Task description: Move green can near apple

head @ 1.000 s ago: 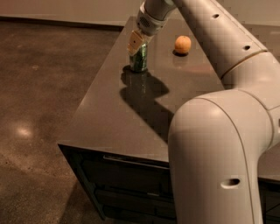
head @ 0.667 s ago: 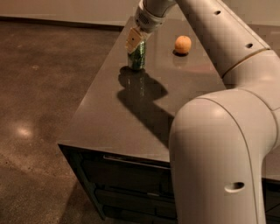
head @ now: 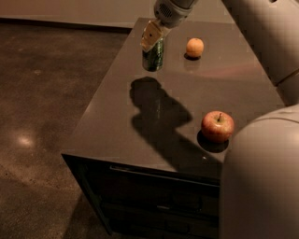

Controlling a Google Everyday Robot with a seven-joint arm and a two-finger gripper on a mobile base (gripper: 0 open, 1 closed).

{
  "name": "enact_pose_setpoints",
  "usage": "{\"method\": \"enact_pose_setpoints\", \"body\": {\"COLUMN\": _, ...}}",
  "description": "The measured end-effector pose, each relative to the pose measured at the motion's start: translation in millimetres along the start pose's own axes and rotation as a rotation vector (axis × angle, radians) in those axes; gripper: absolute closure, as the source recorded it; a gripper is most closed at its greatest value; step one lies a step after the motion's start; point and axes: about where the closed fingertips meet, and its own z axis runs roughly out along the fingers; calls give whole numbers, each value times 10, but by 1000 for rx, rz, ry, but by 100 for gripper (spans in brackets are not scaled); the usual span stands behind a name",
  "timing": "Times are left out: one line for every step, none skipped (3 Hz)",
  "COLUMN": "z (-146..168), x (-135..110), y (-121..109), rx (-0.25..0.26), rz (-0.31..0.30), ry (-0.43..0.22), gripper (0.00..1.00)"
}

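Camera view shows the gripper [head: 153, 40] squeezing the top of the green can [head: 153, 59] at the far end of the table [head: 108, 125]; the apple [head: 217, 126] sits well apart, near the front edge.

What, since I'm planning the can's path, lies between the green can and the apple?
Camera view shows only bare tabletop between the green can, at the end effector, and the apple.

The gripper [head: 154, 43] is pointing down onto the green can [head: 153, 59], its pale fingers [head: 149, 35] clamping the can's upper part, while the wrist [head: 171, 9] is angling in from above and right of the can and the bulky arm [head: 261, 182] is looming nearer, right of it.
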Motion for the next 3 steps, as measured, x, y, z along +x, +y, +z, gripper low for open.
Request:
{"method": "enact_pose_setpoints", "body": {"z": -209, "x": 255, "y": 118, "rx": 7, "rz": 45, "ry": -1, "gripper": 100}}
{"method": "enact_pose_setpoints", "body": {"z": -309, "x": 570, "y": 223, "rx": 15, "rz": 94, "ry": 19, "gripper": 100}}
{"method": "enact_pose_setpoints", "body": {"z": -409, "x": 885, "y": 274, "rx": 37, "rz": 150, "ry": 43, "gripper": 100}}
